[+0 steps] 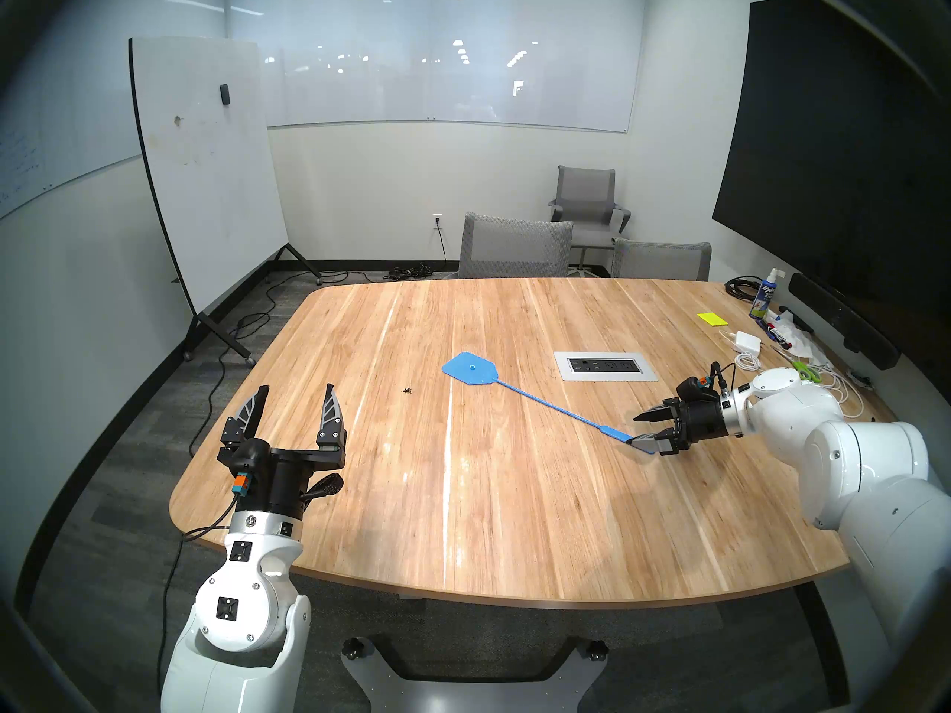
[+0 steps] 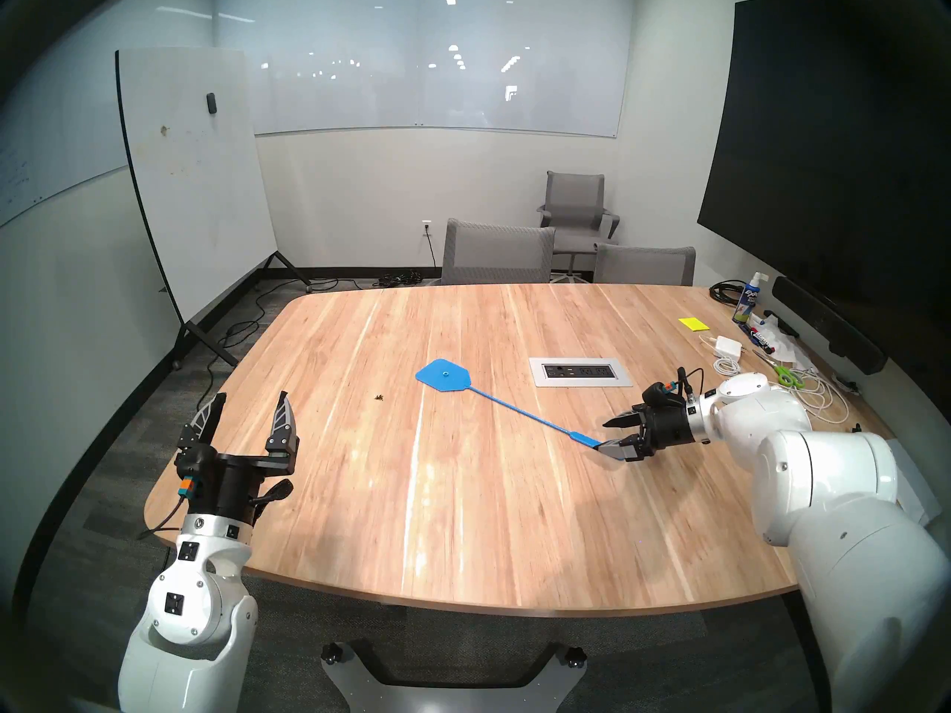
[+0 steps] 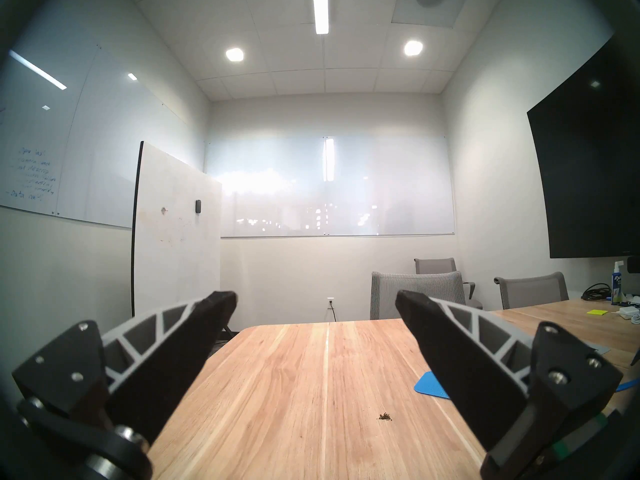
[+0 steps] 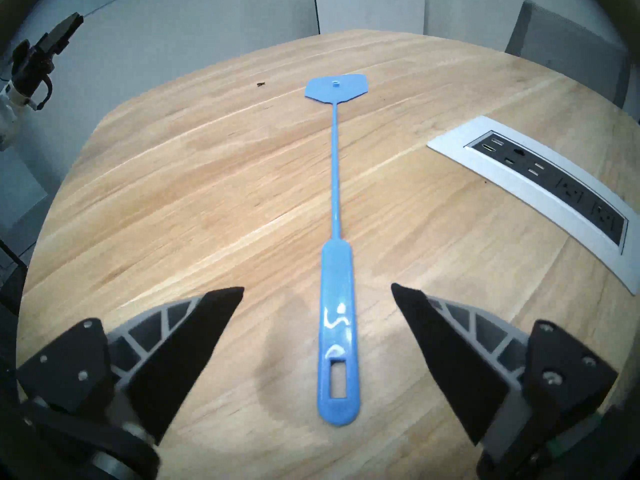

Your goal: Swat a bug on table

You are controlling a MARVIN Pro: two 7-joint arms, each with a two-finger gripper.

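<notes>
The right gripper (image 4: 317, 288) has its 2 fingers (image 4: 194, 334) spread wide, 1 on each side of the swatter (image 4: 335, 198) handle, and neither touches it; the handle lies flat on the table (image 1: 514, 516) between them. In the head views this gripper (image 1: 634, 428) sits low over the handle's end, pointing toward the table's middle, with its lower finger just over the handle tip. The left gripper (image 1: 297, 399) also has its fingers (image 3: 180, 334) well apart and holds nothing; it hangs above the table's near left corner, pointing up and away. From the right gripper the thin blue shaft runs away across the wood to the flat head (image 1: 471, 370), which rests on the table near its middle. The bug (image 1: 407, 390), a tiny dark speck, lies on the bare wood beside the head, toward the left arm, near it but clearly apart; in the left wrist view it shows between the 2 spread fingers, low on the wood (image 3: 384, 416). A silver outlet panel (image 1: 605, 365) is set into the table on the other side of the shaft. At the far right edge lie a yellow pad (image 1: 712, 319), a spray bottle (image 1: 764, 295), a white charger (image 1: 747, 341) with cables and green scissors (image 1: 805, 372).
</notes>
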